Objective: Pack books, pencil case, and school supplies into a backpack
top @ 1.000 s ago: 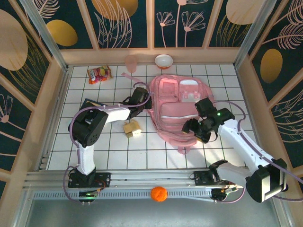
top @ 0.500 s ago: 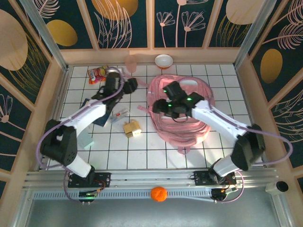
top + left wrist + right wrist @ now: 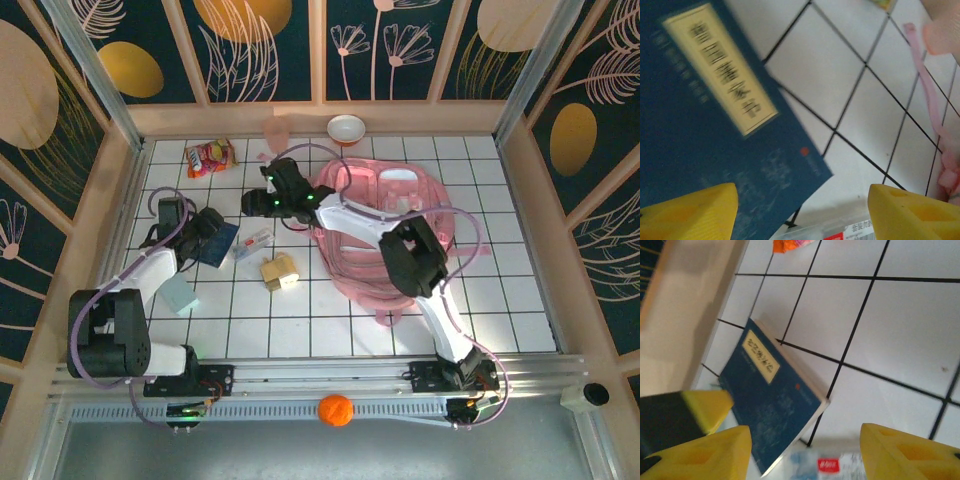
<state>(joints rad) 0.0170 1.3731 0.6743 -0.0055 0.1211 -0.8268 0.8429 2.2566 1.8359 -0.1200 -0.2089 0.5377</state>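
Observation:
The navy-blue book point(image 3: 217, 243) lies flat on the white tiles left of the pink backpack point(image 3: 385, 235). My left gripper point(image 3: 203, 226) hovers open over the book's near edge; the book point(image 3: 705, 130) lies under its yellow fingertips point(image 3: 690, 212), nothing between them. The translucent pencil case point(image 3: 256, 240) with its red patch lies just right of the book. My right gripper point(image 3: 265, 200) reaches left across the backpack and stands open above the bare tiles behind the pencil case. Tan and yellow blocks point(image 3: 280, 270) and a teal square point(image 3: 180, 295) lie nearer.
A red-and-yellow snack packet point(image 3: 208, 157) lies at the back left. A pink cup point(image 3: 277, 130) and a small bowl point(image 3: 347, 128) stand by the back wall. A pink strap point(image 3: 932, 100) trails on the tiles. An orange ball point(image 3: 336, 410) sits in the front rail.
The left gripper left the backpack's edge, opened, swung past the snack packet and came over to the book. The right arm swung left off the backpack to the tiles, its jaws narrowing a little.

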